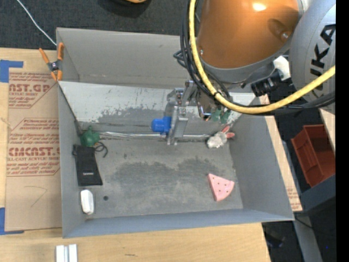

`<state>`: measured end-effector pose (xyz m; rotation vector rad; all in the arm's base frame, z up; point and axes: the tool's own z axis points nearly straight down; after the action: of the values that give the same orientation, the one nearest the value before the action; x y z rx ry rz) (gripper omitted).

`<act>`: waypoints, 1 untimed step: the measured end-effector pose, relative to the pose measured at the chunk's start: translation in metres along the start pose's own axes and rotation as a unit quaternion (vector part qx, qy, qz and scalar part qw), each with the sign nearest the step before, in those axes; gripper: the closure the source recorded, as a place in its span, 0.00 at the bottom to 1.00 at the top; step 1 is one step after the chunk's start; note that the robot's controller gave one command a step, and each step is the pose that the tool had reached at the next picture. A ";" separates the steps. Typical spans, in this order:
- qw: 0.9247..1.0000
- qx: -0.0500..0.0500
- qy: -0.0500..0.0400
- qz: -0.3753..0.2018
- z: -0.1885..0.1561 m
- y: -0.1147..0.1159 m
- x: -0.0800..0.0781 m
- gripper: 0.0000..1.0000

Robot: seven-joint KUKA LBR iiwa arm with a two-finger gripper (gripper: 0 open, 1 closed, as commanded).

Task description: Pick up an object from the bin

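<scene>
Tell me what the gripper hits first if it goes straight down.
Probably the thin rod-like thing lying across the bin floor at the gripper's tip, with the small blue object just beside it; depth is unclear.

**Grey bin floor, six loose pieces**

From my station I see the grey metal bin (163, 173) with a scuffed, bare floor across the middle. A small blue block (160, 126) lies just above centre of the frame. At the left, a green round thing (89, 138) sits near the wall, with a flat black rectangle (87, 165) just below it and a small white capsule (86, 201) lower still. A pink wedge (220, 186) lies at the lower right, and a whitish lump (216, 141) above it.
</scene>
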<state>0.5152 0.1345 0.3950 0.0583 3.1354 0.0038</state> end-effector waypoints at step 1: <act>1.000 -0.004 -0.011 -0.023 -0.078 0.012 -0.011 0.00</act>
<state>0.5259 0.1457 0.4731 -0.0136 3.1138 0.0139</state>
